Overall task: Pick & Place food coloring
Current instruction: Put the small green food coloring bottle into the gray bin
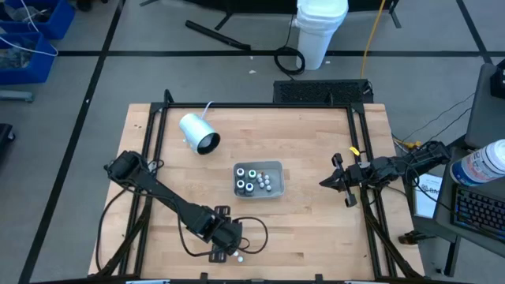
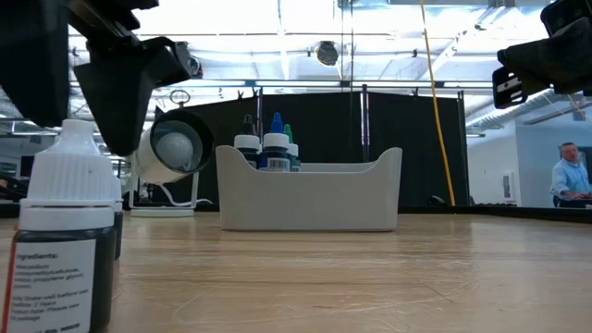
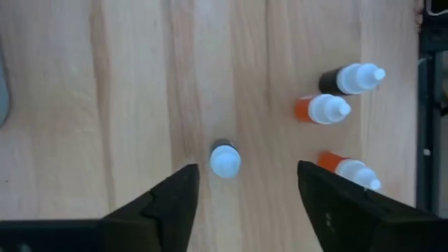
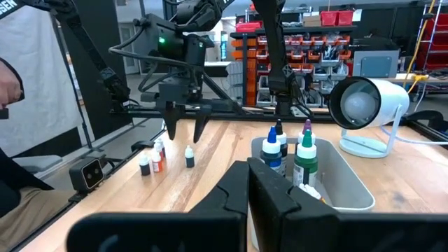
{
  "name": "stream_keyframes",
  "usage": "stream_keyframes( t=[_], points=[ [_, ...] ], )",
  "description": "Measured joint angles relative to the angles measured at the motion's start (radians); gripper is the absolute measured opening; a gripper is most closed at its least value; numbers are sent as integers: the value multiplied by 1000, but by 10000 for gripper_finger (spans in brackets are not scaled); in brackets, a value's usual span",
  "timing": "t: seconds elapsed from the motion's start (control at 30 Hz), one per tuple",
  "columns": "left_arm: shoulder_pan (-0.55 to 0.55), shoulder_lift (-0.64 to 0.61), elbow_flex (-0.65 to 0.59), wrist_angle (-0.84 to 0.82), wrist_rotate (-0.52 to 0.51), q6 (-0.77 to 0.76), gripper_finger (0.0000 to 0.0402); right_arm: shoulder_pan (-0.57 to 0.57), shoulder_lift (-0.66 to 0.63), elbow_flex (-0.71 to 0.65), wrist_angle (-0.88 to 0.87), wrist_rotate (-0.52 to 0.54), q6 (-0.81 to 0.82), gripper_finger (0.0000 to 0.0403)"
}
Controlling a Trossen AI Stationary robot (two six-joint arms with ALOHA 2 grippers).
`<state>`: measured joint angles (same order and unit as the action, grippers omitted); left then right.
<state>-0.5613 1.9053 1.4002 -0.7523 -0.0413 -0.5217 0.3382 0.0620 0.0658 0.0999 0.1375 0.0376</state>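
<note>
The left tool [image 1: 233, 251] is at about 6 o'clock on the bench [image 1: 316, 229], close to the near edge. Its two fingers [image 3: 175, 203] stand wide apart, and they hold nothing. Between them, a little ahead of the tips, one small dark bottle [image 3: 225, 159] of food coloring stands upright on the wood with its white cap up, free of both fingers. In the right wrist view the same tool [image 4: 185, 129] hangs above this bottle [image 4: 189, 157] and does not touch it.

Beside it, nearer the bench edge, three more bottles are grouped: a dark one [image 3: 350, 78], an orange one [image 3: 322, 109] just next to it, and another orange one [image 3: 348, 168] a little apart.

The grey tray [image 1: 278, 189] lies near the middle of the bench. Several bottles [image 1: 251, 180] stand upright in it, the larger ones in the half toward 9 o'clock; in the low view some blue and green tips [image 2: 276, 125] rise over its wall.

A white cylinder with a cord [image 1: 197, 132] lies at about 11 o'clock from the tray.

The right tool [image 1: 328, 181] waits at 3 o'clock near the bench side, with its fingers pressed together and empty.
</note>
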Motion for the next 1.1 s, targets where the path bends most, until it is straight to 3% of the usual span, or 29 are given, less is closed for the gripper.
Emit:
stream_keyframes(
  t=[0.17,0.53,1.1],
  points=[
    [2,7,0,1,-4,42,261,0,0,0,0,0,0,0],
    [6,24,0,47,-4,87,239,0,0,0,0,0,0,0],
    [10,69,-1,39,-2,107,241,0,7,-1,1,50,3,0]
  ],
)
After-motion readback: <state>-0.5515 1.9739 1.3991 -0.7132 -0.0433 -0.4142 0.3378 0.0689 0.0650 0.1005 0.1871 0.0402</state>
